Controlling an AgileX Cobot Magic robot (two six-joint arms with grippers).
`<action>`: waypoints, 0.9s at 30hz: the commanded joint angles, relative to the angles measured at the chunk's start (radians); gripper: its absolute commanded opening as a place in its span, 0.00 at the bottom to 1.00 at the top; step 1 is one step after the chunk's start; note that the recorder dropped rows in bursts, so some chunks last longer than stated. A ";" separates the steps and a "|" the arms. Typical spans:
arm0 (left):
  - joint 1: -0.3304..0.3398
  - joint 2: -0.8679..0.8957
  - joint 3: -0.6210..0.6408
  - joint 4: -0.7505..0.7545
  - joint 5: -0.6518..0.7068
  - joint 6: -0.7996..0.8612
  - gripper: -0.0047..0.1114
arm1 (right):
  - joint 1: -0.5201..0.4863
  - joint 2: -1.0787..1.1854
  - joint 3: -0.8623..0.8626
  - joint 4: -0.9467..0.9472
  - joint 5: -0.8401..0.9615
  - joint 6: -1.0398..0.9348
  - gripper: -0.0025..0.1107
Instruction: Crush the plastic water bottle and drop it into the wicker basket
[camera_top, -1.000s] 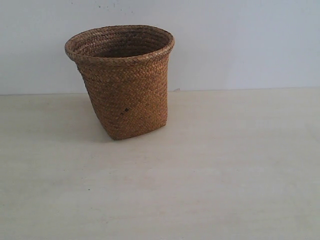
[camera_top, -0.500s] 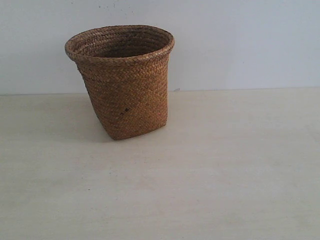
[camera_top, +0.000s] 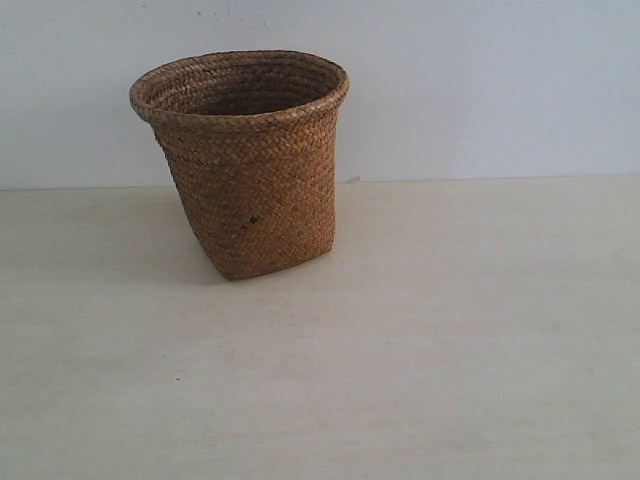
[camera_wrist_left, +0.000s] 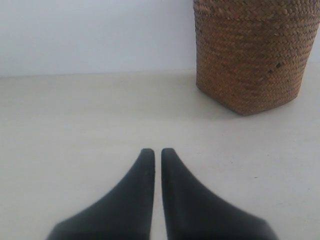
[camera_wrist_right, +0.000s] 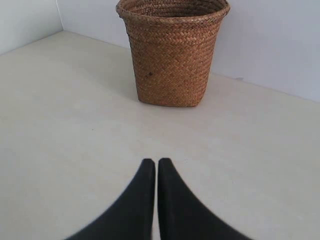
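The brown wicker basket (camera_top: 245, 160) stands upright on the pale table, left of centre in the exterior view, with a small dark mark on its side. It also shows in the left wrist view as the wicker basket (camera_wrist_left: 252, 55) and in the right wrist view as the wicker basket (camera_wrist_right: 172, 52), well ahead of both grippers. My left gripper (camera_wrist_left: 157, 152) is shut with nothing between its black fingers. My right gripper (camera_wrist_right: 154, 162) is shut and empty too. Neither gripper appears in the exterior view. The plastic water bottle is out of view in every frame.
The pale wooden table (camera_top: 450, 330) runs back to a plain white wall (camera_top: 480, 80). In the right wrist view a second wall (camera_wrist_right: 25, 20) meets it at a corner beside the basket.
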 joint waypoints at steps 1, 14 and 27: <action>0.004 -0.003 0.004 0.008 0.001 0.009 0.08 | -0.002 -0.004 0.005 0.001 -0.009 -0.004 0.02; 0.004 -0.003 0.004 0.010 0.001 0.032 0.08 | -0.002 -0.004 0.005 0.001 -0.009 -0.004 0.02; 0.004 -0.003 0.004 0.010 0.003 0.032 0.08 | -0.002 -0.004 0.005 0.001 -0.009 -0.004 0.02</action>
